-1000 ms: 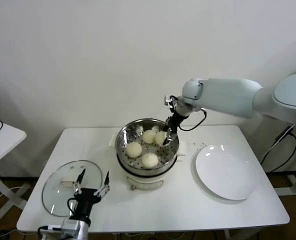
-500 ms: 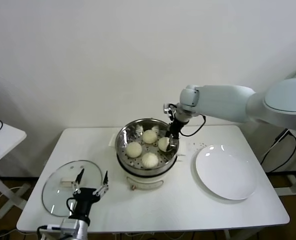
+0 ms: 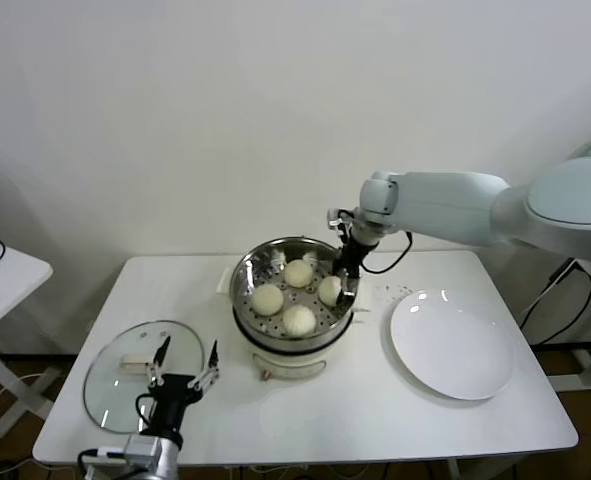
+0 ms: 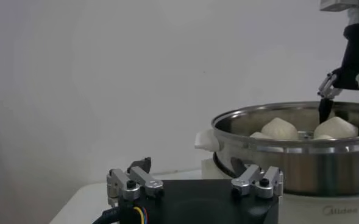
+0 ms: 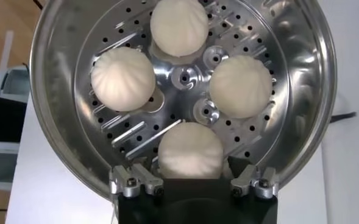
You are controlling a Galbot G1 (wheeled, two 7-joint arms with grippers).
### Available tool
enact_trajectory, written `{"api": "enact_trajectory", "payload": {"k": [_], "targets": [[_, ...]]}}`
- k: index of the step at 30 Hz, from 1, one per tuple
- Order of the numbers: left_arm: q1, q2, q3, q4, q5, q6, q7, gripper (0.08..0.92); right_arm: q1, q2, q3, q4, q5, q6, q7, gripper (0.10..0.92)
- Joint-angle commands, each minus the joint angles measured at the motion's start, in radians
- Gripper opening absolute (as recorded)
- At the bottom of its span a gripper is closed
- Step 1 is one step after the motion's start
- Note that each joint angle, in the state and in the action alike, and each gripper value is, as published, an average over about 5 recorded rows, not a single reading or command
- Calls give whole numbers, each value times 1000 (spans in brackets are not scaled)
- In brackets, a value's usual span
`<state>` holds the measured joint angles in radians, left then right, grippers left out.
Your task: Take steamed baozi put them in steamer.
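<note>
Four steamed baozi (image 3: 287, 295) inside the steamer (image 3: 243, 290), spread over its perforated floor, none touching in the right wrist view. Right gripper (image 3: 347, 283) down at the steamer's right rim, fingers (image 4: 327, 89) spread apart and straddling the nearest bun (image 5: 189, 150) without pinching it; bun sitting on the floor between the fingertips, just clear of both. Remaining three buns beyond the fingertips: one (image 5: 239, 86) and another (image 5: 123, 78) to either side, the last (image 5: 179, 27) farthest off, near the opposite wall. Left gripper (image 3: 183, 365) parked well above the table's (image 3: 375, 420) front edge, fingers spread and holding nothing, pointing toward the steamer, which stands well ahead of the tips. Glass lid (image 3: 115, 375) flat on the table below those fingers. White plate (image 3: 452, 345) on the table well apart from the right fingers, on the side away from the steamer.
</note>
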<state>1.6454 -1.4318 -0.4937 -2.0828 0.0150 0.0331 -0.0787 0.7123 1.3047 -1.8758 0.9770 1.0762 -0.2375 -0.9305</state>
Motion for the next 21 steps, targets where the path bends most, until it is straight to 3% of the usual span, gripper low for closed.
{"api": "enact_trajectory", "payload": {"k": [1, 11, 21], "targets": [[0, 0, 1, 3, 0, 0, -1, 823, 2, 0, 10, -1, -2, 3, -3, 820], [0, 5, -1, 5, -2, -1, -2, 823, 45, -19, 49, 37, 13, 12, 2, 823], [-7, 24, -34, -1, -35, 2, -8, 823, 74, -228, 208, 246, -45, -3, 217, 823]]}}
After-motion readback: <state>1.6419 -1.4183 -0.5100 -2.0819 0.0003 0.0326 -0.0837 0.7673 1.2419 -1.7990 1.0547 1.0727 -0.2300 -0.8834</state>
